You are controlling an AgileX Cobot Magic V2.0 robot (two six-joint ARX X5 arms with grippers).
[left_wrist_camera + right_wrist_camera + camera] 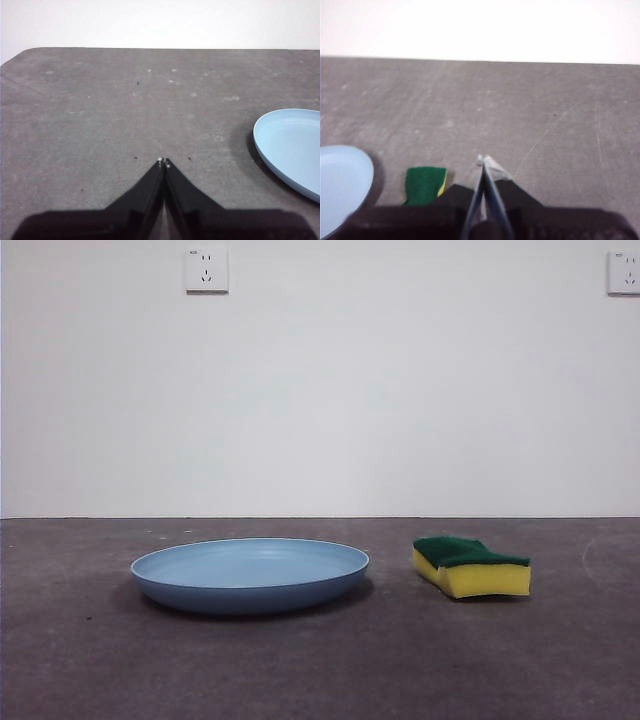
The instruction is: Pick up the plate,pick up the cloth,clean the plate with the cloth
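Nearest in the left wrist view, the left gripper [163,162] has its two black jaws pressed together at the tips, holding nothing, above bare table [100,110]; the gripper's body is cut off by the picture's lower edge. Just beyond and to one side lies the plate [292,145], only partly in that view, its far portion cut by the picture's edge; the gripper is near it but apart.

In the right wrist view, the right gripper [483,161] also has its jaws closed to a thin line, gripping nothing; this picture is blurred, so fine detail at the tips is hard to make out. The cloth [425,185] sits just beside the gripper's body, green layer up, its near end hidden behind the black housing; past it, a slice of the plate shows at the picture's edge, the rest cut off.

In the front view neither arm appears. The plate [250,575] rests flat on the table, open side up, left of centre; the cloth [470,566] lies to its right, apart, not touching, green scouring layer on top and yellow below; its long axis runs obliquely, the near yellow end toward the camera's right, the far end angled back toward the plate. Behind, a pale wall [400,390] carries two sockets [206,269], the right one cut off.
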